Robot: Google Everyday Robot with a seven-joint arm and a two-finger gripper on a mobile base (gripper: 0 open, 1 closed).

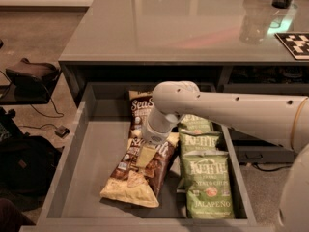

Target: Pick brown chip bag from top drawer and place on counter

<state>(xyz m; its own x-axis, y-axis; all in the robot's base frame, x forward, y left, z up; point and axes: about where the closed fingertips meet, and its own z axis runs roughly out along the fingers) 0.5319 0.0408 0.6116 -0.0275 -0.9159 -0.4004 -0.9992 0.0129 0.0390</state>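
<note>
Kitchenette: counter (169, 28), chip-filled drawer (91, 163), robot claw (144, 155) inside it

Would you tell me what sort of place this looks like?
Probably an office break room: a glossy grey counter above a wide matte grey drawer holding brown sea-salt chip bags and green jalapeno chip bags. The gripper is at the nearer brown bag.

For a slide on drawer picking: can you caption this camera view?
Robot's tool down at the nearer brown chip bag in the open top drawer, green Kettle bags alongside.
</note>
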